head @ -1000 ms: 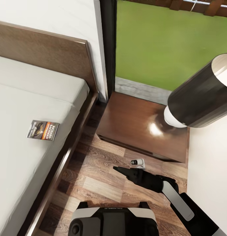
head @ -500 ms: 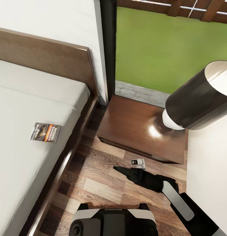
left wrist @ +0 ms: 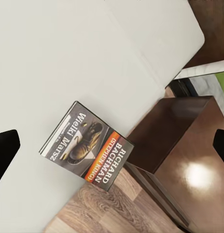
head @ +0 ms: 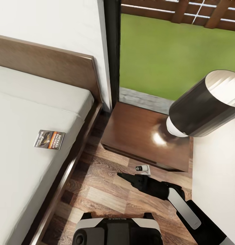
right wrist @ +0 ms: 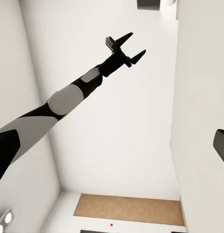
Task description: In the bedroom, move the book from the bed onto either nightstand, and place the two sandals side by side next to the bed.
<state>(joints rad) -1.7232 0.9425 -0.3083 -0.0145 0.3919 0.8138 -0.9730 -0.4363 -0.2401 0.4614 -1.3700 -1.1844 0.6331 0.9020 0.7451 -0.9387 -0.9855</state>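
Two arms, neither carrying anything: the right gripper (head: 122,176) hangs low over the wood floor (head: 97,190) just short of the nightstand (head: 144,139), its jaws open; the left gripper (right wrist: 125,48) is held up high, jaws spread wide. Further off, the book (head: 49,140) lies flat on the bed (head: 22,163), near its nightstand-side edge — thin, light, bendy, best pinched at an overhanging edge — well apart from both

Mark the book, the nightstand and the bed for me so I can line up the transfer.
book (head: 49,140): head view, middle of its cover.
nightstand (head: 138,132): head view, bare glossy top.
bed (head: 25,177): head view, bare mattress surface.
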